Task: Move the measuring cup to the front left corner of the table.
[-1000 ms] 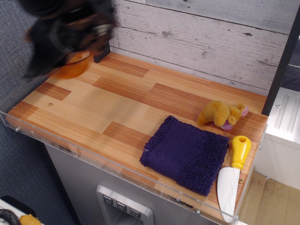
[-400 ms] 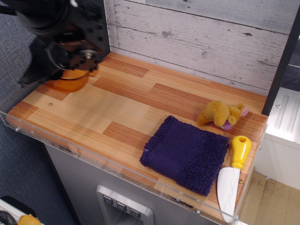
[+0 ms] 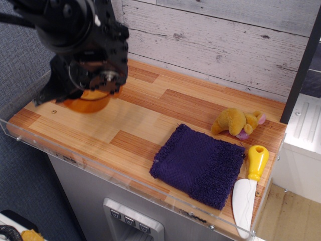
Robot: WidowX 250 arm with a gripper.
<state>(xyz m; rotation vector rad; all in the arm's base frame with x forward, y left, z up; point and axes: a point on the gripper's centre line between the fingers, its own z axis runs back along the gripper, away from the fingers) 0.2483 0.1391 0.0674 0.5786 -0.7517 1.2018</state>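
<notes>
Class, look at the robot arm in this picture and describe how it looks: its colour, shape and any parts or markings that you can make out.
The arm is black and bulky, built of rounded, blocky housings. Near the gripper sits a round silver metal fitting like a bolt head, ringed in black. A small white mark shows on the upper housing. A thin black rod or cable runs off to the left. No lettering is readable.

measuring cup (image 3: pixel 89 103): glowing amber-orange
tabletop (image 3: pixel 150 118): showing light and reddish-brown striped planks
towel (image 3: pixel 199 164): showing dark purple
knife (image 3: pixel 249 188): showing yellow handle, white blade

The worktop (image 3: pixel 150 120) is smooth, striped wood. The measuring cup (image 3: pixel 88 103) is shiny orange see-through plastic. The purple towel (image 3: pixel 200 165) is fuzzy cloth.
</notes>
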